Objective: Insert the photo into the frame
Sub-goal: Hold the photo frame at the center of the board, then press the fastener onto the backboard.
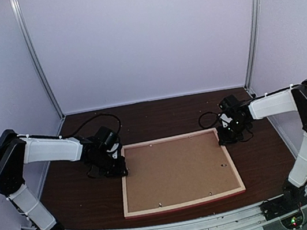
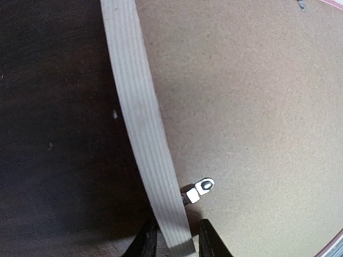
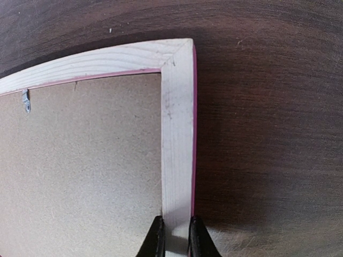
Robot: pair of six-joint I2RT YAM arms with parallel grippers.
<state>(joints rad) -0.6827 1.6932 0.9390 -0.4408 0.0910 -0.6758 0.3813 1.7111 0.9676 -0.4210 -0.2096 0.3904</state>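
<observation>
Frame (image 1: 185, 204) lies back-up on table (image 1: 159, 114) | backing board (image 1: 177, 172) inside its rails | left gripper (image 2: 176, 241) straddles left rail, clip (image 2: 199, 190) just ahead of its right finger | right gripper (image 3: 176, 238) straddles right rail, frame corner ahead of its fingers

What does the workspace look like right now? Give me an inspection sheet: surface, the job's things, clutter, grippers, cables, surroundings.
Surface: dark wood-grain table.
Job's things: frame lies flat, back side up, with pale wood rails and a pink outer edge. A brown backing board fills it, with a small metal clip by the left rail. The photo is not seen.
Clutter: nothing seen.
Grippers: left gripper has its jaws astride the frame's left rail, grip unclear. Right gripper has its jaws pinching the right rail near the far corner.
Cables: black cables loop in the air by the wrists.
Surroundings: pale walls, metal corner posts.
</observation>
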